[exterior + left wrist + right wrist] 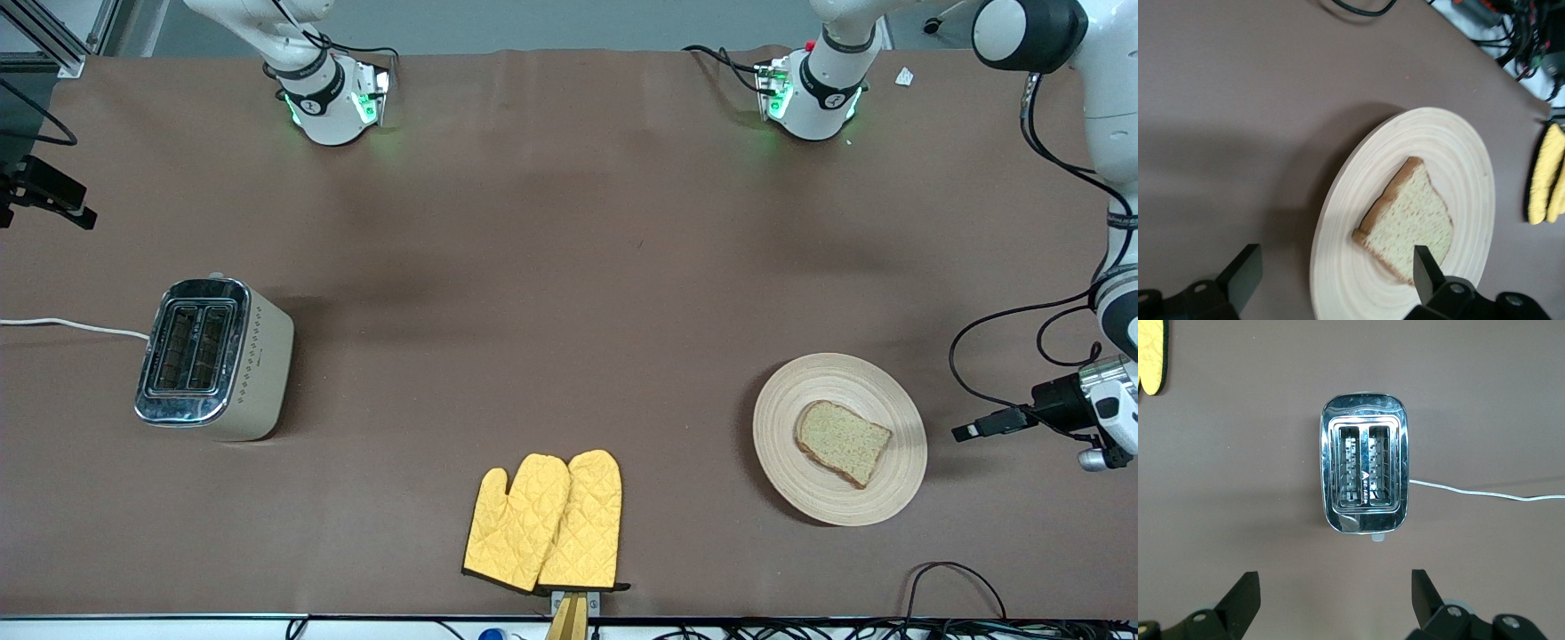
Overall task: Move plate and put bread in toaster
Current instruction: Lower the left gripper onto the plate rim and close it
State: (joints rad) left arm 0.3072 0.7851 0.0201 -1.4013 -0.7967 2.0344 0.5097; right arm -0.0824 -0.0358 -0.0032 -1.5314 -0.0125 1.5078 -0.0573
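Plate point(889, 498) sits toward the left arm's end of the table, fairly close to the front-camera edge, with bare brown table cloth point(551, 267) all round it; nothing touches its rim. It is round, pale wood, with fine concentric rings and a shallow raised lip. Bread point(842, 441) lies flat on it, roughly centred: light speckled crumb, darker crust, one end rounded. Toaster point(216, 358) stands well apart at the right arm's end, upright, with a chrome top, two open slots, a cream side with a dotted diamond pattern and a white cord point(71, 326) running off the table's end. Wide open cloth between toaster and plate; the only thing there is a pair of yellow quilted oven mitts point(547, 523) with dark trim, lying flat at the front-camera edge, between the two and clear of both. Left gripper point(1338, 280) hovers low just off the plate's rim at the table's end, arm bent down at the frame's edge, fingers spread wide and holding nothing; one fingertip overlaps the bread in the left wrist view. Right gripper point(1336, 600) hangs high over the toaster, looking straight down into the slots, fingers also spread and holding nothing.
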